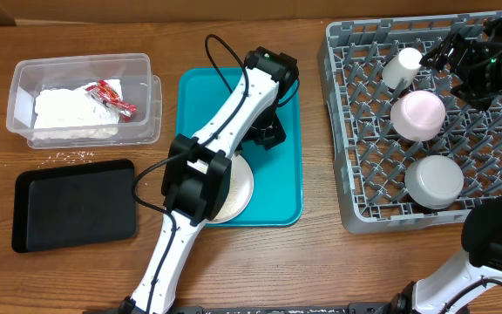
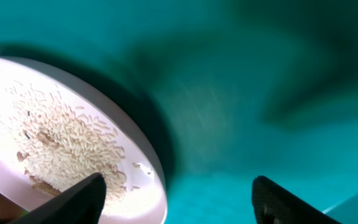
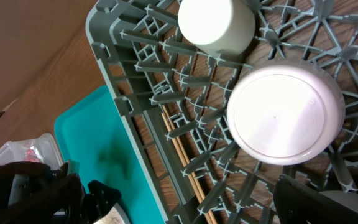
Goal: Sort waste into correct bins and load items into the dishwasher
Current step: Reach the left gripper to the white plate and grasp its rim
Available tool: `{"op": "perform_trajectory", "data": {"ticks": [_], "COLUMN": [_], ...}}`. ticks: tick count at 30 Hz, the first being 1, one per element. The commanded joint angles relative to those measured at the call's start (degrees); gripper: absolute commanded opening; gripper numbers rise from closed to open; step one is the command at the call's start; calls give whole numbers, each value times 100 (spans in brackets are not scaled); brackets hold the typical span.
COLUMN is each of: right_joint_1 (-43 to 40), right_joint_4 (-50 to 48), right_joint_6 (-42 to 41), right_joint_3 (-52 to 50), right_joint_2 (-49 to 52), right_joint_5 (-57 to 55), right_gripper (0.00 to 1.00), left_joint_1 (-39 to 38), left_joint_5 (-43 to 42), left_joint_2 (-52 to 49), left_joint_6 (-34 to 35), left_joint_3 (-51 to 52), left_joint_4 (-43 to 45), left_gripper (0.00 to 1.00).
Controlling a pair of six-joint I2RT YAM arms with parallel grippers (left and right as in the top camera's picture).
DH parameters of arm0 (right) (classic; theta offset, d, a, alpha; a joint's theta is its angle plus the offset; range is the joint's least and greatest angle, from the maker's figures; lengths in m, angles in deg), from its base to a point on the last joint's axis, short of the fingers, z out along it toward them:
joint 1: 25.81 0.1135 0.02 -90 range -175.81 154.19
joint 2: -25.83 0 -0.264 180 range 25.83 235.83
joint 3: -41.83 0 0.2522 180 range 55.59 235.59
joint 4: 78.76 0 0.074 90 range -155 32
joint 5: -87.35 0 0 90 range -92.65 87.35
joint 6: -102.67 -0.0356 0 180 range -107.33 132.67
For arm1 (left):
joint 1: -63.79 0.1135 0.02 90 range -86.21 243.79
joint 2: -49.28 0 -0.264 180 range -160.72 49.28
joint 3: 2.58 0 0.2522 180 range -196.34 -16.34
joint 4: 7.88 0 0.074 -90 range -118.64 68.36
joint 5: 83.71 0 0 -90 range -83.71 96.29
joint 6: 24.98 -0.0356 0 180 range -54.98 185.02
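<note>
The left arm (image 1: 225,122) hides most of the rice-strewn plate (image 1: 240,187).

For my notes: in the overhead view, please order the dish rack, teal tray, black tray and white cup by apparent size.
Largest to smallest:
dish rack
teal tray
black tray
white cup

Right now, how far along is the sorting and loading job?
Done: napkins and red wrapper lie in the clear tub; cup, white bowl and grey bowl sit in the rack. In hand: the left pincer hangs open by the rice-covered plate on the teal tray. Left: clearing that rice, the scattered rice on the table, then racking the plate.
</note>
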Motion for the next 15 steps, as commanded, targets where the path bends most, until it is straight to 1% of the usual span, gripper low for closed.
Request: {"op": "perform_trajectory", "data": {"ticks": [1, 4, 8, 9, 10, 11, 13, 15], "right_joint_1": [0, 0, 0, 0, 0, 0, 0, 0], "right_joint_4": [-11, -9, -9, -9, -9, -9, -11, -11], "right_joint_6": [-22, -22, -22, -24, -22, -22, -22, -22], "right_joint_3": [136, 136, 136, 136, 136, 136, 136, 136], "right_joint_2": [-164, -164, -164, -164, -164, -164, -164, -164], "right_joint_5": [0, 0, 0, 0, 0, 0, 0, 0], "right_gripper": [100, 100, 100, 100, 100, 100, 100, 100], "left_joint_1": [153, 214, 251, 251, 251, 258, 269, 267], "left_joint_5": [76, 81, 76, 74, 76, 76, 79, 81], "left_joint_2": [-74, -74, -74, -74, -74, -74, -74, -74], "left_joint_6": [111, 109, 94, 79, 66, 63, 63, 61], "left_joint_3": [149, 269, 509, 584, 634, 675, 774, 850], "left_joint_4": [52, 122, 251, 278, 278, 282, 304, 310], "left_gripper": [74, 72, 63, 59, 52, 47, 45, 47]}}
